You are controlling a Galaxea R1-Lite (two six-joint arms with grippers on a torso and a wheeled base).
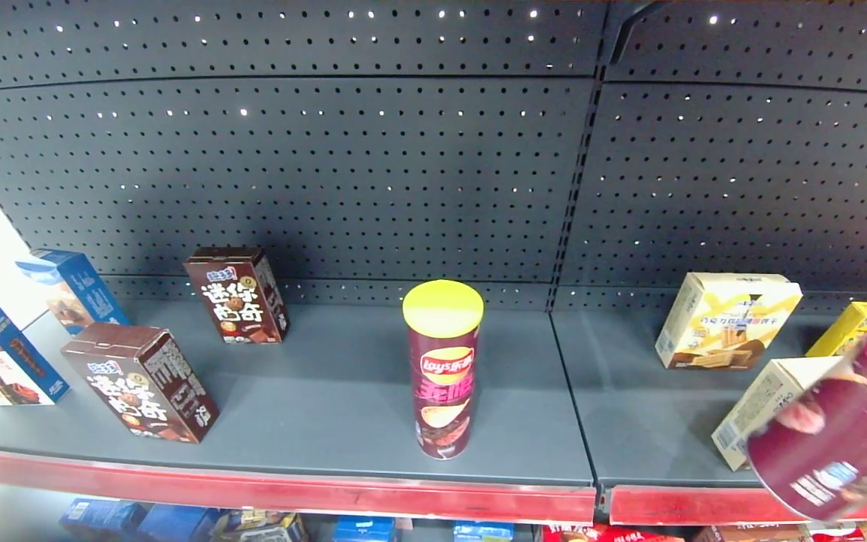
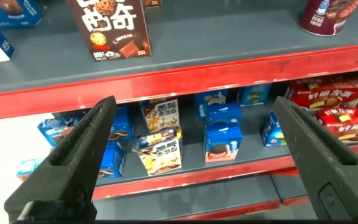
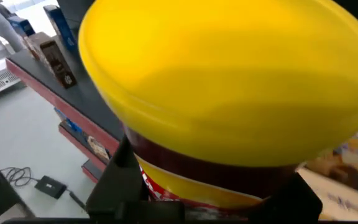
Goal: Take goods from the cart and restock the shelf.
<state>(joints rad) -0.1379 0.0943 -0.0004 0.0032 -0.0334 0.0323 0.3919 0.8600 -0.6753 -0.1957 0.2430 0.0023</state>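
Holding a tilted chips can (image 1: 847,421) at the shelf's (image 1: 343,399) right front edge, right gripper (image 3: 210,190) clamps its body. Best uprighted first, clearing the wafer box (image 1: 761,410), then set beside the standing can (image 1: 442,369). Left gripper (image 2: 194,106) spread wide, empty.

White characters mark the rear brown box (image 1: 238,295) and the front brown box (image 1: 144,380). The upright crisp can (image 1: 442,369) carries a red-and-yellow logo above pink characters. Print on the held can (image 1: 847,429) is illegible.
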